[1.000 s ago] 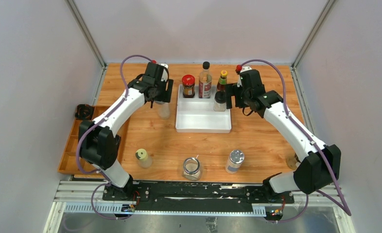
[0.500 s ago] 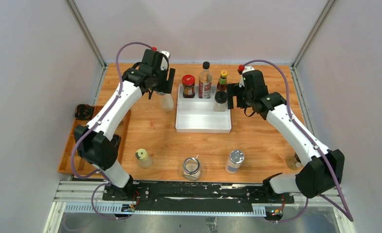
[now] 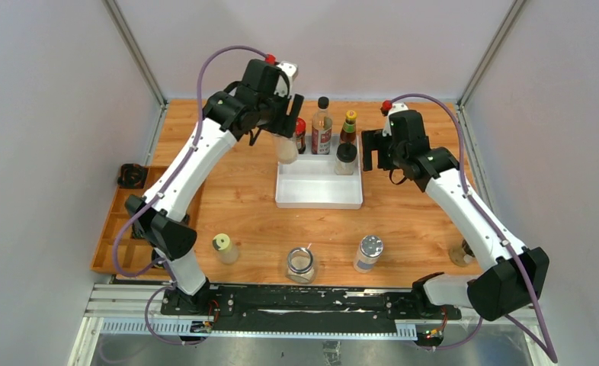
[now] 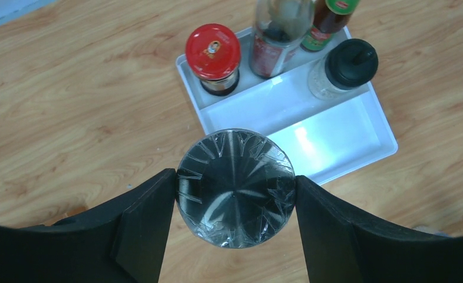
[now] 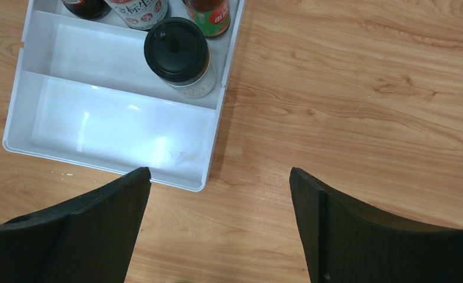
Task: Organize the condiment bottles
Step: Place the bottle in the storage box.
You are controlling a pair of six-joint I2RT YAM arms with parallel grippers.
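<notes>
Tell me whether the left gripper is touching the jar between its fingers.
Touching. Left wrist view: the left gripper has both fingers pressed against the jar, no gap.

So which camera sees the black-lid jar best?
The right wrist view: the black-lid jar is close, big and whole there. The left wrist view shows the jar smaller, farther off. The top view shows it tiny.
</notes>
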